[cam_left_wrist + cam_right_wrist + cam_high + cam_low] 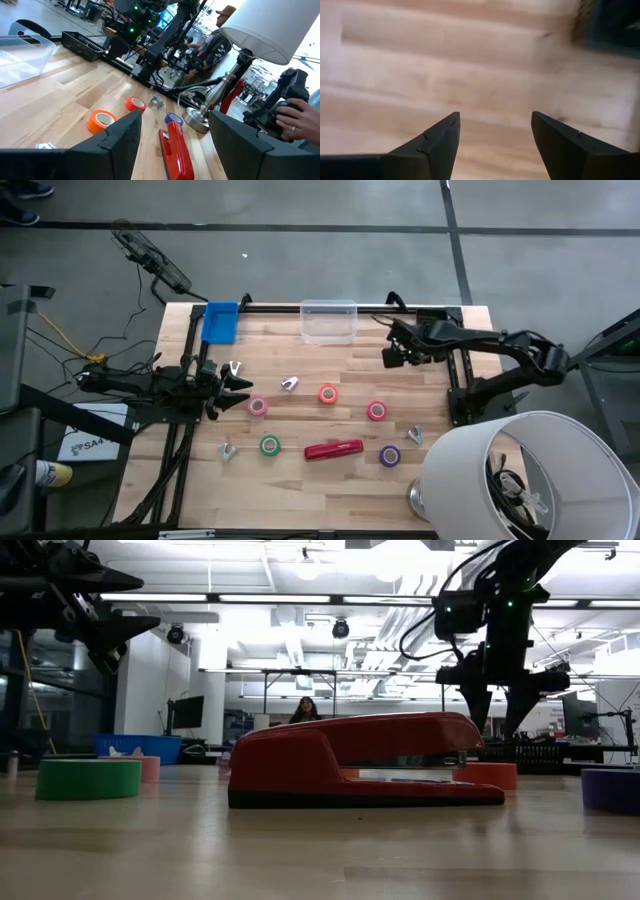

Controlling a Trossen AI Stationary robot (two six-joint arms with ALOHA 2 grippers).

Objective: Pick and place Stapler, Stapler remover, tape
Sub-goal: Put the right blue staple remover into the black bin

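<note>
The red stapler (334, 450) lies flat on the wooden table near its front edge, also in the low view (365, 760). Tape rolls lie flat around it: green (269, 445), purple (390, 456), pink (258, 407), red (328, 394) and another (377, 411). Silvery stapler removers (290, 384) (415, 436) lie among them. My left gripper (240, 388) hovers open at the table's left, pointing level at the rolls (175, 145). My right gripper (392, 358) hangs open above bare wood at the far right (495, 145), pointing down.
A clear plastic box (329, 321) and a blue bin (220, 323) stand at the far edge. A lamp with a white shade (530, 475) stands at the near right corner. A person's hand (295, 112) holds a dark device beyond the table.
</note>
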